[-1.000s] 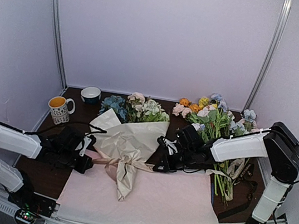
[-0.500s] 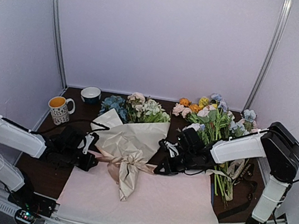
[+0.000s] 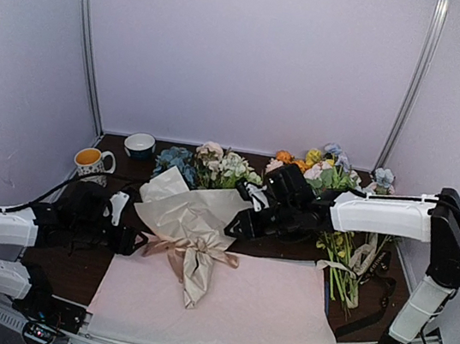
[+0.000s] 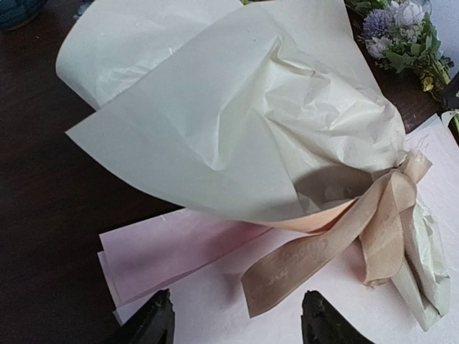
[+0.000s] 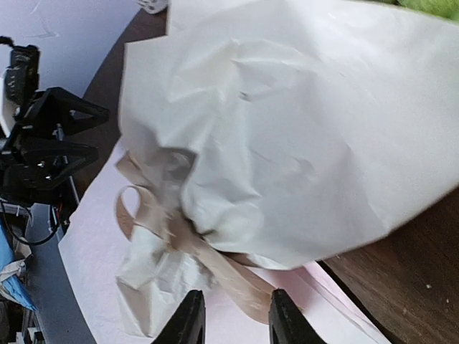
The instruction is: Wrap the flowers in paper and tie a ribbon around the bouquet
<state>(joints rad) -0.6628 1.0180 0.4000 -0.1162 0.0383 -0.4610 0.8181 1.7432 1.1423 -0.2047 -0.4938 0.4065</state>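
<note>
The bouquet [image 3: 193, 214] lies mid-table, a cone of beige paper [image 4: 237, 122] with the flowers [image 3: 214, 165] sticking out at its far, wide end. The tan ribbon [image 3: 192, 251] is tied in a bow round its narrow neck. My left gripper [image 3: 130, 239] sits left of the bow, open. In the left wrist view one ribbon tail [image 4: 294, 261] lies loose on the pink sheet ahead of the gripper [image 4: 239, 322]. My right gripper [image 3: 235, 225] hovers over the cone's right side, open. In the right wrist view the other tail [image 5: 240, 287] lies free just ahead of the gripper [image 5: 235, 319].
Pale pink sheets [image 3: 262, 307] cover the near table under the bouquet's tip. A loose bunch with orange and yellow blooms [image 3: 333, 174] lies at the back right. A mug [image 3: 91, 164] and a dark bowl [image 3: 140, 143] stand at the back left.
Both grippers have opened and let go of the ribbon tails. The right arm has risen and swung toward the back. The left arm has risen.
</note>
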